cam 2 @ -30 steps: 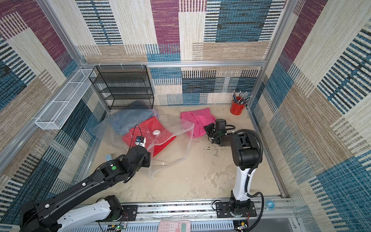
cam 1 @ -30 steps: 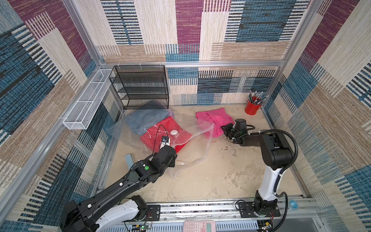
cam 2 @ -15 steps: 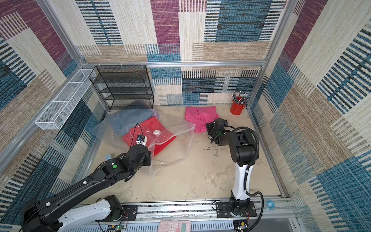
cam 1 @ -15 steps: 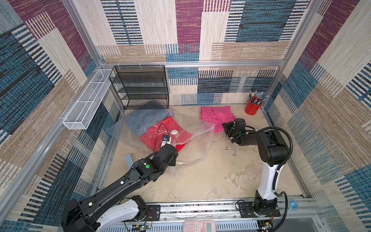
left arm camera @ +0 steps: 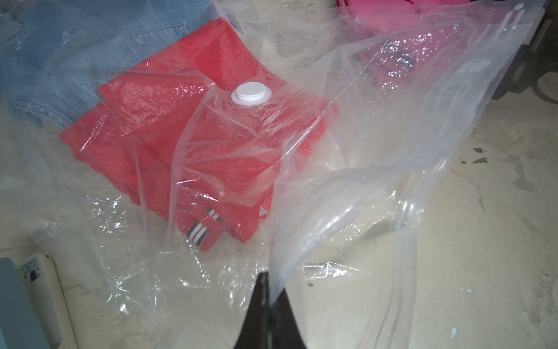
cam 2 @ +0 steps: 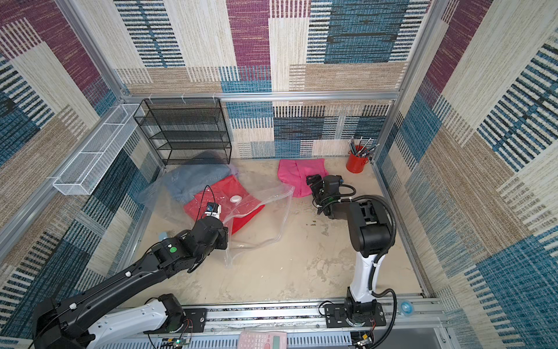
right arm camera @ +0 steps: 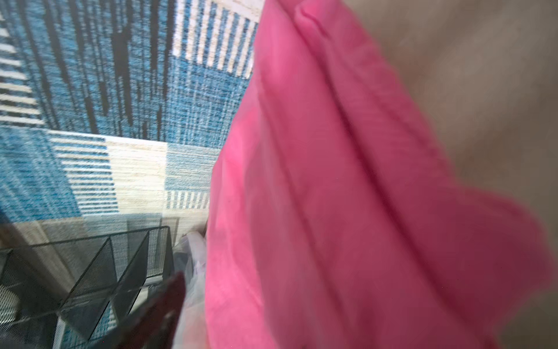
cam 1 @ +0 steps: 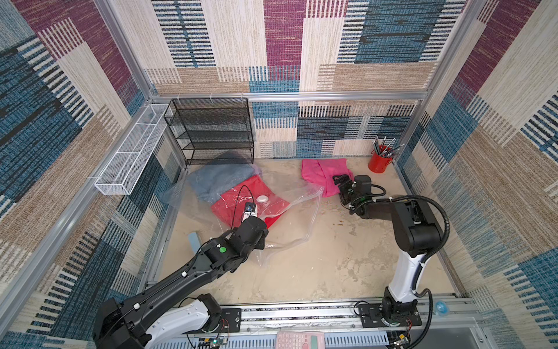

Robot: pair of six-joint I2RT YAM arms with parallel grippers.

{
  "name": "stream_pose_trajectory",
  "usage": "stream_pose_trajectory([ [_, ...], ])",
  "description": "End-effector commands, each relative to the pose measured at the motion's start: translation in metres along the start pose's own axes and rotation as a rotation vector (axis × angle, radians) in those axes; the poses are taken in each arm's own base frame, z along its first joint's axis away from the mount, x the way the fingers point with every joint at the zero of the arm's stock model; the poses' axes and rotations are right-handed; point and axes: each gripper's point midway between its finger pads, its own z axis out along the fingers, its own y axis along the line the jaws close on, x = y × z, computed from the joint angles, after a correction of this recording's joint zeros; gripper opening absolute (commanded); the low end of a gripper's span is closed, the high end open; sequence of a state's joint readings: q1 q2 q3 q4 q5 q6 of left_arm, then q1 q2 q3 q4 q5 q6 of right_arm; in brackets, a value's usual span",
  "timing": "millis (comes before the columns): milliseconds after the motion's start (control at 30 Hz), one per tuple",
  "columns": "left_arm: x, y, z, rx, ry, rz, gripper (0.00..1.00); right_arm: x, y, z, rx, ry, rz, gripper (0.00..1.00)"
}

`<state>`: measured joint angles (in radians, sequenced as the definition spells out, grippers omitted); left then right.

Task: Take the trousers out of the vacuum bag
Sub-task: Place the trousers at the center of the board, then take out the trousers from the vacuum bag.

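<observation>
The left hand [left arm camera: 268, 290] is clamped together on a fold of the bag [left arm camera: 377, 145]. Inside it, at the bench's [cam 1: 317, 272] 10 o'clock, lie the red trousers [left arm camera: 169, 136], whose small white logo [left arm camera: 262, 213] is too blurred to read, and the denim [left arm camera: 60, 60]. The right hand [cam 1: 339, 181] is at the pink trousers [cam 1: 323, 169], outside the bag at 1 o'clock. It is apart, not gripping. The right hand and the pink trousers have shifted slightly toward 12 o'clock since a second ago.

The mottled beige table [cam 1: 302, 272] carries the see-through vacuum bag [cam 1: 297, 217] at ten o'clock, pink trousers [cam 1: 320, 170] at twelve, a red pencil cup [cam 1: 379, 163] at two and a black mesh rack [cam 1: 211, 133] at eleven.
</observation>
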<state>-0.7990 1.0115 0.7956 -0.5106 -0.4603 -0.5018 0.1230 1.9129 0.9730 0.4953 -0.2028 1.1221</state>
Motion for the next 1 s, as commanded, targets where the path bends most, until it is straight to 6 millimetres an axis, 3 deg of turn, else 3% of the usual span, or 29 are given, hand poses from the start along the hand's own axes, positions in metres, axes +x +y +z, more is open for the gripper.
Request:
stream_pose_trajectory([
  [0, -0.003, -0.002, 0.000, 0.009, -0.006, -0.001, 0.00, 0.007, 0.006, -0.017, -0.019, 0.028, -0.042, 1.00],
  [133, -0.004, -0.004, 0.001, 0.013, -0.011, -0.007, 0.00, 0.026, 0.000, -0.051, -0.030, 0.076, -0.040, 1.00],
  [300, -0.006, -0.007, 0.002, 0.025, -0.024, -0.026, 0.00, 0.056, -0.022, -0.106, 0.011, 0.150, -0.137, 1.00],
  [500, -0.005, -0.007, 0.006, 0.020, -0.023, -0.034, 0.00, 0.084, -0.009, -0.178, -0.070, 0.230, -0.422, 1.00],
  [600, 0.000, -0.006, 0.010, 0.011, -0.014, -0.031, 0.00, 0.095, 0.000, -0.207, -0.122, 0.254, -0.471, 0.98],
  [733, 0.000, -0.006, 0.010, 0.007, -0.002, -0.020, 0.00, 0.109, 0.005, -0.224, -0.204, 0.271, -0.425, 0.94],
  [967, -0.003, -0.011, 0.006, 0.042, -0.007, -0.022, 0.00, 0.150, 0.037, -0.223, -0.305, 0.364, -0.394, 0.89],
])
